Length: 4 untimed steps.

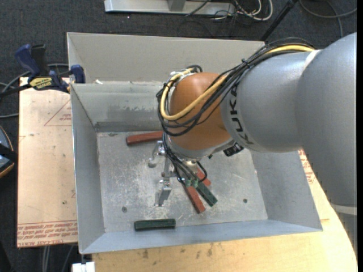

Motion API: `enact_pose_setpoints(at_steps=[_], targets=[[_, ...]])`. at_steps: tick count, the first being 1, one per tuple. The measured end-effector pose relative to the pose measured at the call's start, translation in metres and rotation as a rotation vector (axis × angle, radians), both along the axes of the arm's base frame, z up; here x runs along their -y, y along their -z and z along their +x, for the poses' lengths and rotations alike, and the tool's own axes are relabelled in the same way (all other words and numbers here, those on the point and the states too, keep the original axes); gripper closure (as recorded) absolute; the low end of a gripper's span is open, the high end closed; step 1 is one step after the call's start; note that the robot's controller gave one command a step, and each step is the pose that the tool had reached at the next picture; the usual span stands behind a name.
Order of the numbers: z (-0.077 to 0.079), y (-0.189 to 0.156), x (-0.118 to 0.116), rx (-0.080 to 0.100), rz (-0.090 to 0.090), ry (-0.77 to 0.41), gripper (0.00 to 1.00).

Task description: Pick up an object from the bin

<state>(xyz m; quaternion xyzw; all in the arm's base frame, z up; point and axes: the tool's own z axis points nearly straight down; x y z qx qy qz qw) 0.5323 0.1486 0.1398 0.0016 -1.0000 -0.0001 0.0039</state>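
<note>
Reaching arm (pixel 295 101): my own bulk comes in from the right and covers the back right corner, so I could knock anything lying under it without noticing.
Bin (pixel 85 152): sloped grey walls and a scuffed bare floor. A stick shoved against a wall could wedge where I cannot close around it.
Orange wrist cover (pixel 195 115): it hangs low over the middle with cables (pixel 170 103) looped round it. A careless drop could snag them.
Hand (pixel 159 181): it looks spread open and empty, low over bare floor left of centre. Closing here, I judge, would catch nothing.
Dark green bar (pixel 154 224): flat near the front wall, well apart from my hand. Reaching for it risks striking that wall.
Reddish stick (pixel 143 138): flat near the back wall, apart from my hand.
Crossed pair, red stick (pixel 197 202) and green stick (pixel 207 197): just right of my hand, so the nearest pick. I cannot tell which lies on top. Grabbing one may drag or flip the other, and a thin flat stick may slip out.
</note>
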Motion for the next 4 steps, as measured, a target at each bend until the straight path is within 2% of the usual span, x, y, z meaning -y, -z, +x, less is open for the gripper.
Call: enact_pose_setpoints(at_steps=[1, 2, 3, 4], targets=[[0.002, -0.004, 0.001, 0.008, 0.001, 0.003, 0.00], [-0.031, 0.042, -0.014, 0.015, 0.002, -0.183, 0.00], [-0.041, 0.054, -0.020, 0.024, 0.006, -0.269, 0.00], [-0.051, 0.039, -0.003, 0.014, 0.002, -0.224, 0.00]])
